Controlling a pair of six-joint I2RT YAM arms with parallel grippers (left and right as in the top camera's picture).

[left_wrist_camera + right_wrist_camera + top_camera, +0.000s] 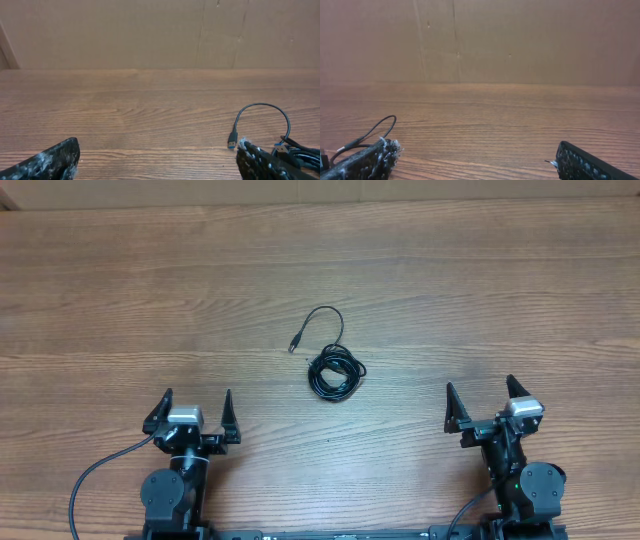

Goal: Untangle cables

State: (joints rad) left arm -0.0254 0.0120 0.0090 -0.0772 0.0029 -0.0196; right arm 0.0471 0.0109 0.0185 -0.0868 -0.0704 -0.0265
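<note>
Black pincers sit nearest, one at each side of the near edge of the table (120,300). My left pincer (197,394) is spread fully wide with nothing between its fingers, and my right pincer (480,385) is just as wide and just as empty. Neither touches anything.

Farther out, between the two arms and well apart from both, the cables (336,373) lie on the wood as a small tight coil. One loose strand (328,320) arcs away from the far side of the coil and curves back to a silver-tipped plug (293,346) on its left.

As I judge it, the untangling is not yet begun. The coil looks fully wound, only that one strand is free, and every reach, grasp and pull is left to do.
</note>
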